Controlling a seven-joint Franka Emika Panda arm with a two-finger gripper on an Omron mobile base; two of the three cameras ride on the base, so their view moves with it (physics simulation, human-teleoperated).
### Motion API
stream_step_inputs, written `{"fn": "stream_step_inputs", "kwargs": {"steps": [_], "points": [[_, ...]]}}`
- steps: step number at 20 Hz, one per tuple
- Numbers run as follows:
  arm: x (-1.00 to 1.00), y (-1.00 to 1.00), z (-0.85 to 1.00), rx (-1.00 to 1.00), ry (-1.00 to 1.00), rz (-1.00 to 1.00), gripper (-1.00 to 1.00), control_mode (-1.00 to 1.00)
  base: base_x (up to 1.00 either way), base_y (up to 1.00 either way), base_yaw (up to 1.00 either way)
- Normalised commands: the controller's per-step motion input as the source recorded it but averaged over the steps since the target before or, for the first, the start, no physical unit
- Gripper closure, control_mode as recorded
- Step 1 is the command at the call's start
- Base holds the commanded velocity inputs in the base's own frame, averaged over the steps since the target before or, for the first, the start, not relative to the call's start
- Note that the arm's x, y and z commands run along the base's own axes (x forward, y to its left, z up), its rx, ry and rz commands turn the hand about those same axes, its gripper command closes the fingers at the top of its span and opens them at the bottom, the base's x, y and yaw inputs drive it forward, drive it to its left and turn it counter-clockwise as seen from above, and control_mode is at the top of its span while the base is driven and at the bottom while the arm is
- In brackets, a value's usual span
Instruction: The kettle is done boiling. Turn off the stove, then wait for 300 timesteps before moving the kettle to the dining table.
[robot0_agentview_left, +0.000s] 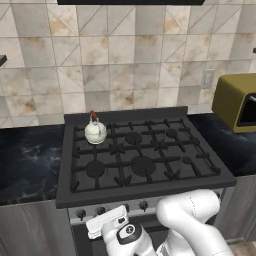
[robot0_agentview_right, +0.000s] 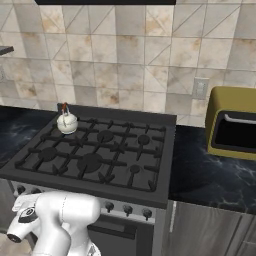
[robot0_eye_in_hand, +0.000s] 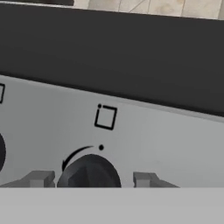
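Tiled wall, black stove (robot0_agentview_left: 145, 155).
You see kettle (robot0_agentview_left: 95, 132) upright at back-left, handle arching up; gripper (robot0_eye_in_hand: 89, 179) fingers apart, flanking a knob (robot0_eye_in_hand: 89, 173).

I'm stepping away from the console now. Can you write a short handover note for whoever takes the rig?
Gripper: open, fingers either side of a dark stove knob on the grey front panel, not clamped on it.
Kettle: on the rear-left burner of the stove.
Toaster oven: on the counter to the right.
Done: the arm is lined up on the knob. Whether the burner is off cannot be told.
Left: confirm the knob is turned off, wait, then carry the kettle to the dining table.
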Motion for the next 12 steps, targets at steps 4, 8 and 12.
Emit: {"fn": "stream_step_inputs", "kwargs": {"steps": [4,8,12], "points": [[-0.14,-0.02,-0.02,0.14,-0.06,0.00,-1.00,-1.00,0.00,0.00,0.00],[-0.29,-0.01,0.00,0.17,-0.13,0.00,-1.00,-1.00,0.00,0.00,0.00],[-0.39,0.00,0.00,0.17,-0.13,0.00,-1.00,-1.00,0.00,0.00,0.00]]}}
